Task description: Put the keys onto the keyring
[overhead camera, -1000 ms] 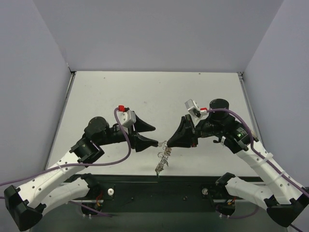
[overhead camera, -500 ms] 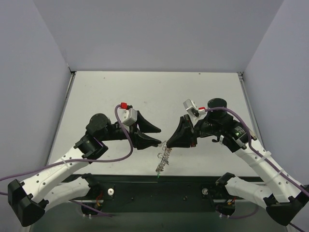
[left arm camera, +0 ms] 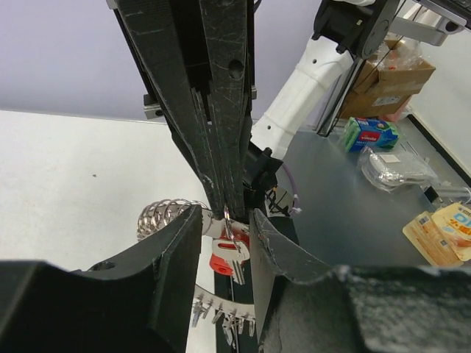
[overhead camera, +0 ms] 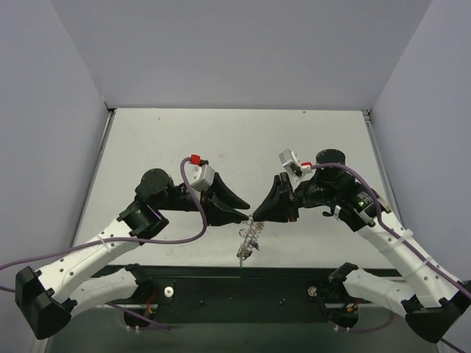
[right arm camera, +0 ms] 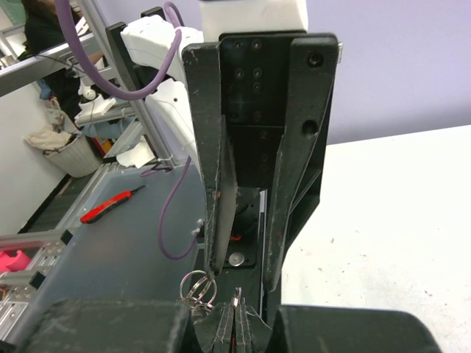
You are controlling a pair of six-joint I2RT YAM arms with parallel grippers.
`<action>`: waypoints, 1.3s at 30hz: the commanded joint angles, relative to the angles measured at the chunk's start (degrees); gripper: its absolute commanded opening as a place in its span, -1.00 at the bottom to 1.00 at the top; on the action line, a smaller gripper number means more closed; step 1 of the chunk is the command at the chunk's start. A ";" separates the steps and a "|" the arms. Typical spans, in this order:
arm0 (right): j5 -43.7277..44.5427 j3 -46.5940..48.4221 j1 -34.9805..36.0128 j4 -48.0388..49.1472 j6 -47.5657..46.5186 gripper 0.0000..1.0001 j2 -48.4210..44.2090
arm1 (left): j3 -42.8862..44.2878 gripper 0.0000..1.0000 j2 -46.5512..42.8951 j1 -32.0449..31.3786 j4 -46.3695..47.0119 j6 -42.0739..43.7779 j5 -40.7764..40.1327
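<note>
My right gripper (overhead camera: 255,218) is shut on the thin silver wire of the keyring (overhead camera: 249,243), which hangs below it over the table's near edge. In the right wrist view the wire (right arm camera: 237,296) sticks up between the closed fingertips. My left gripper (overhead camera: 245,213) is open and meets the right one tip to tip. In the left wrist view its jaws flank a silver key with a red head (left arm camera: 224,259) that hangs at the right gripper's tip. The ring's arc fringed with small silver pieces (left arm camera: 224,312) shows below. No key is in the left gripper.
A cluster of small split rings (right arm camera: 195,285) hangs at the left finger's tip, seen as a silver coil (left arm camera: 162,215) in the left wrist view. The white table (overhead camera: 235,147) stretches behind both arms. The black base rail (overhead camera: 243,290) lies under the hanging ring.
My left arm has moved right and closed the gap to the right gripper, its open jaws now around the right gripper's tip. The right gripper and keyring have barely moved.
</note>
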 commanded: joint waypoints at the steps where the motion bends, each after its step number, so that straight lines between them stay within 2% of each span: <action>1: 0.43 0.51 0.46 6.72 0.80 -1.00 -2.20 | 2.51 -0.18 0.66 -0.87 2.56 -0.52 1.76; 13: 0.52 -0.99 0.38 12.17 4.33 -1.00 -2.90 | 3.12 -0.44 1.98 -1.75 2.39 0.09 0.62; 24: 0.60 -1.51 0.38 11.99 4.06 -1.00 -2.90 | 2.86 -0.29 -0.57 -1.66 2.48 0.09 -1.40; 30: 0.52 -1.51 0.38 11.91 4.06 -1.00 -3.16 | 3.38 -0.32 0.31 -1.57 2.04 0.18 -0.53; 37: 0.43 -1.51 0.38 11.82 3.97 -1.00 -3.16 | 3.91 -0.55 1.01 -1.66 1.25 0.62 -0.96; 39: 0.25 -1.34 0.38 11.73 3.97 -1.00 -3.08 | 4.26 -0.72 1.36 -1.57 0.20 1.06 -1.14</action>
